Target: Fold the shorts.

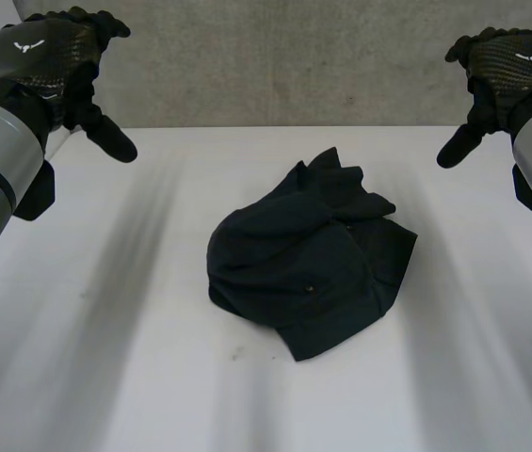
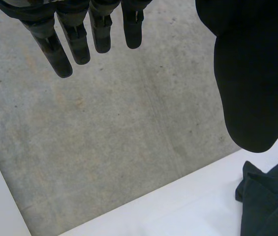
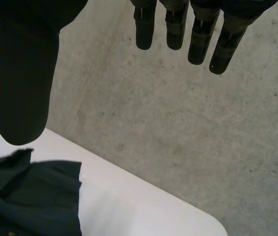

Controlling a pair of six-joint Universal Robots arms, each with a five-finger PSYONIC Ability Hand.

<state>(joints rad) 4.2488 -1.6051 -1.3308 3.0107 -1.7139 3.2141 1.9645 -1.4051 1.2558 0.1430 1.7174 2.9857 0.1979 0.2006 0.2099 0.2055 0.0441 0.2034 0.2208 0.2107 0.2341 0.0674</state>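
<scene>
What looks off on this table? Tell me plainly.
The shorts lie crumpled in a heap in the middle of the table, layers bunched over each other rather than flat. The left hand and right hand hover open to either side, touching nothing. Nothing looks spilled or torn.

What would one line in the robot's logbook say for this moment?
fold: not yet begun | shorts: crumpled heap, middle of table | left hand: open, apart from shorts | right hand: open, apart from shorts
</scene>
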